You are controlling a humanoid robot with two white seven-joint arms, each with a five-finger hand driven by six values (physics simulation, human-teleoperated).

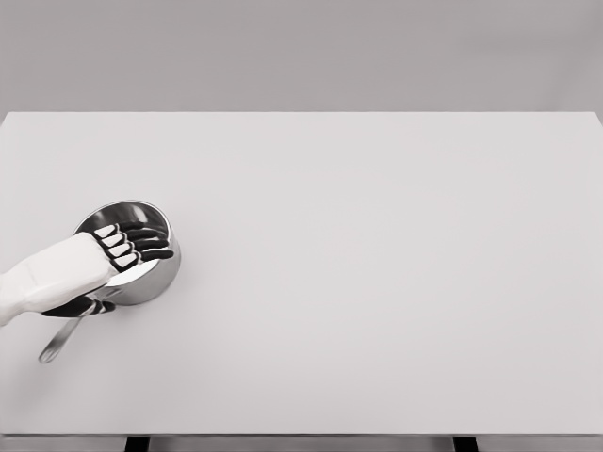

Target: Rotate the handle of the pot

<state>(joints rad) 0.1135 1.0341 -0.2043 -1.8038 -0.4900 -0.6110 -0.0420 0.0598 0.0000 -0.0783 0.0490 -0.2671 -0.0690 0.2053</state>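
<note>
Pot (pixel 155 278) on table (pixel 377 282); left hand (pixel 99 259) grips near rim, fingers (pixel 146 243) inside, thumb outside

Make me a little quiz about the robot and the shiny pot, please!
1. True or false: the pot is on the table's right side.
2. Which way does the pot handle point? A) lower left B) upper right
3. Fill in: the left hand's fingers reach over the pot's ____.

Key: 1 false. 2 A. 3 rim.
</note>
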